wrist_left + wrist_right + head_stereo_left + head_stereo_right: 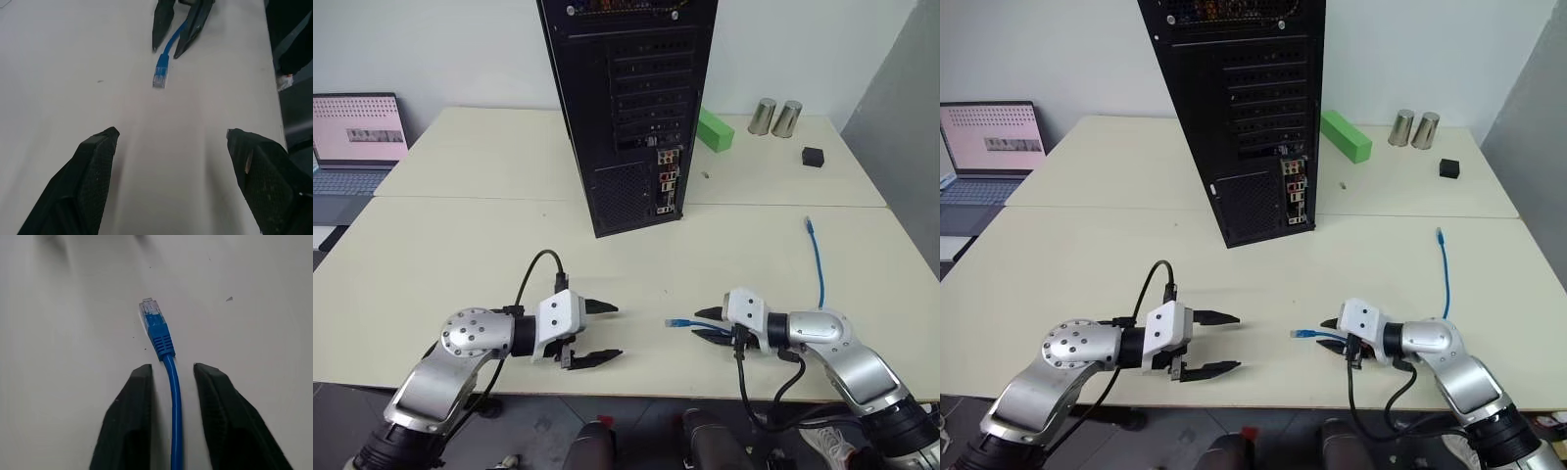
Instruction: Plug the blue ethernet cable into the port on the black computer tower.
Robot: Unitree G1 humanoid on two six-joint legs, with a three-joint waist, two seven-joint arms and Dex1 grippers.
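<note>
**Right hand straddles the blue cable near its plug**

The right hand (171, 377) has its two black fingers (129, 416) either side of the thin light-blue ethernet cable (173, 396), narrowed about it, a sliver of gap showing each side; the clear plug juts just past the fingertips, over the pale worktop (460, 255); the left hand (597, 333) faces it, released, fingers wide; far beyond both stands the tall black computer tower (626, 108), its coloured port strip (667, 181) facing them.

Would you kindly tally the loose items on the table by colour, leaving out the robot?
Blue: 1, the blue ethernet cable
Black: 2, the black computer tower and a small black block
Green: 1, a green block
Silver: 2, metal cups
Total: 6
</note>
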